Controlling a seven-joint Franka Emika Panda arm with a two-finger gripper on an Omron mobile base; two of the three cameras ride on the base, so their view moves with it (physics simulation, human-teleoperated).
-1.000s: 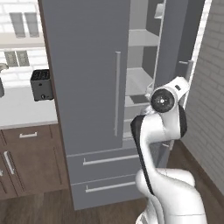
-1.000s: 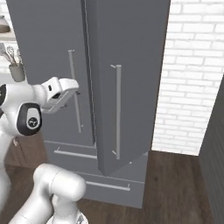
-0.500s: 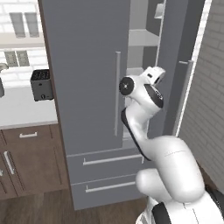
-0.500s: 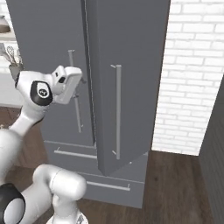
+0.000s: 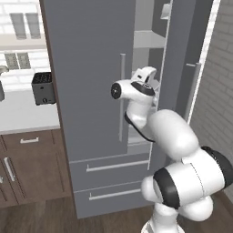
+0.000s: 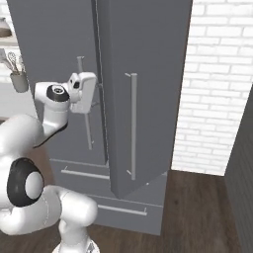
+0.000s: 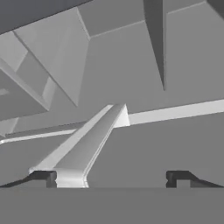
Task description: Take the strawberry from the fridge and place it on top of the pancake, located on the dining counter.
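Kitchen, grey fridge, right door ajar. Gripper spread wide, empty, at door gap facing pale shelves. Strawberry location unclear. Risk: hand hits door edge while reaching in.

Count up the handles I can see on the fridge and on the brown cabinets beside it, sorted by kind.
Fridge door handles: 2
Fridge drawer handles: 2
Brown cabinet handles: 3
Total: 7
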